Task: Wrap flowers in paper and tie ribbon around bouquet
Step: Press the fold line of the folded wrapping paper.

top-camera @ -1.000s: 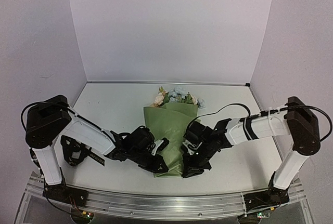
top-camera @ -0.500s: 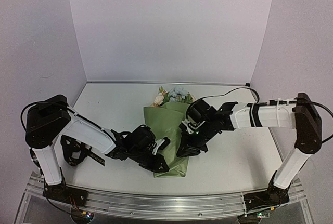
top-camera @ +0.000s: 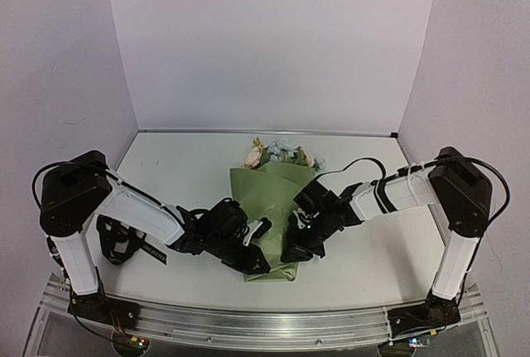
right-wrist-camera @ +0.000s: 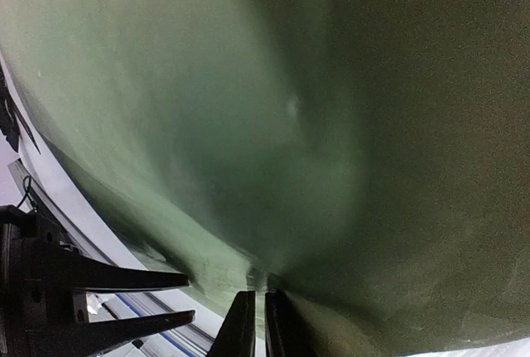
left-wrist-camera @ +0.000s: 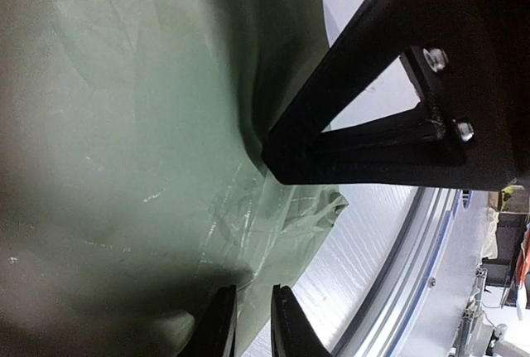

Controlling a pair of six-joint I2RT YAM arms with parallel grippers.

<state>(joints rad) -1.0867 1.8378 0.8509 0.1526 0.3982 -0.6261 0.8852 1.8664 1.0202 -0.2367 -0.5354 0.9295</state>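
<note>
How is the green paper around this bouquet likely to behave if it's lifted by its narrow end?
The paper looks thin and creased, crumpling at its narrow end, so it would probably flop rather than hold its shape. With only small flowers inside, the bundle is likely light, and it may sag toward the flower end.
</note>
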